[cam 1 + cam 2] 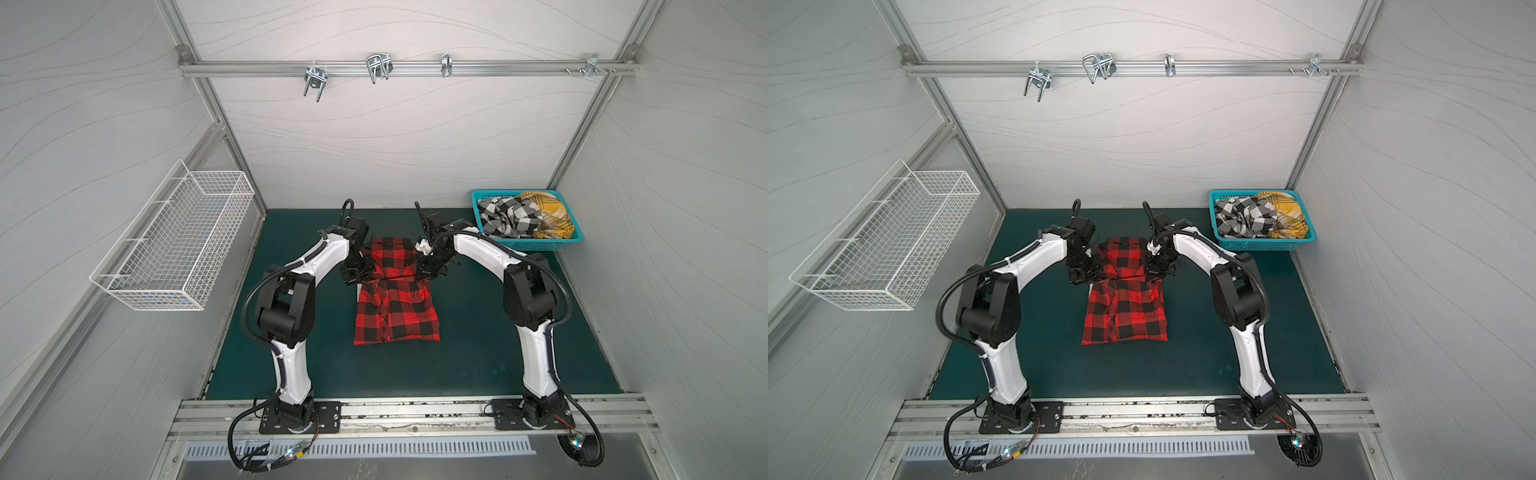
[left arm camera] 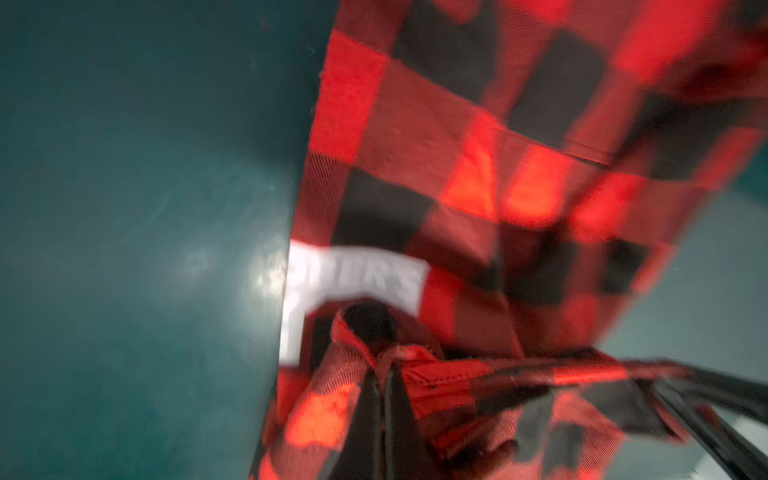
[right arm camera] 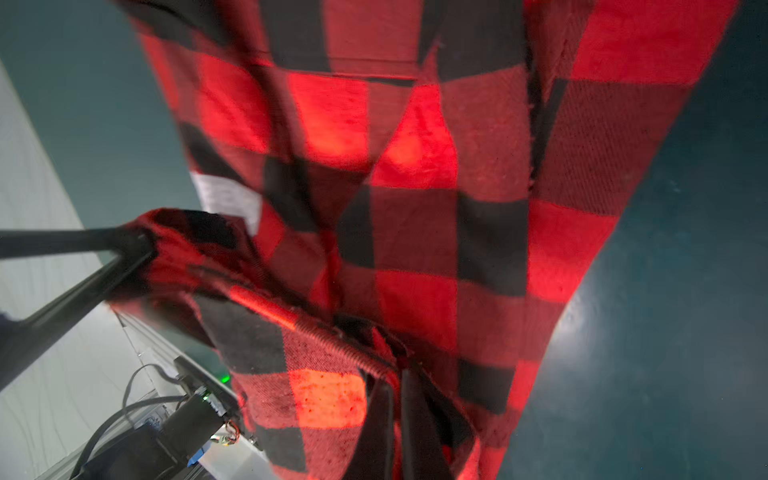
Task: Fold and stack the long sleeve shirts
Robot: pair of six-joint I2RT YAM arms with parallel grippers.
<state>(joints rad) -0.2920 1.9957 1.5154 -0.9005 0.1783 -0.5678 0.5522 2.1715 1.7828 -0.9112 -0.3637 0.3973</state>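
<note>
Clamped on red-and-black shirt: left end effector, right end effector. Its white lettering is blurred; the ending reads "ER'S". Small white label illegible.

**Pale walls, dark green mat**

Wave-patterned panels in aluminium framing enclose the mat. A metal rail across the back wall carries hooks. A white wire basket hangs on the left wall; a teal basket sits in the far right corner.
</note>
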